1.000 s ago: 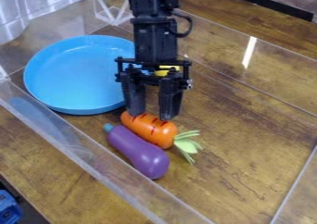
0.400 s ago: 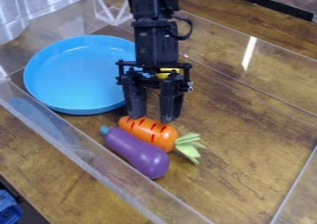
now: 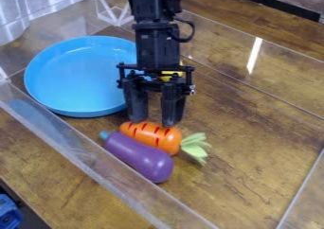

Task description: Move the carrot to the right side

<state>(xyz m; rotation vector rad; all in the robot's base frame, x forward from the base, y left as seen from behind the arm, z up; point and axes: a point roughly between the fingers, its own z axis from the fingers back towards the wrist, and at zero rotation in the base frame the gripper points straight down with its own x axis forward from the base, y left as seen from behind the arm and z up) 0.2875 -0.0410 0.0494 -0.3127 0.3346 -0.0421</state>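
Observation:
The orange toy carrot (image 3: 153, 134) with dark stripes lies on the wooden table, its light green top (image 3: 192, 147) pointing right. A purple toy eggplant (image 3: 139, 156) lies right against its front side. My gripper (image 3: 155, 111) hangs straight down just above the carrot, its two black fingers apart and nothing between them. The fingertips sit a little above the carrot's back edge.
A blue plate (image 3: 63, 77) lies to the left of the gripper. Clear plastic walls (image 3: 76, 143) run along the front and left of the table. Bare wood (image 3: 260, 129) lies to the right of the carrot.
The gripper has stayed at about the same height by the carrot, which it touched a second ago. The carrot now lies free and a little further left and lower.

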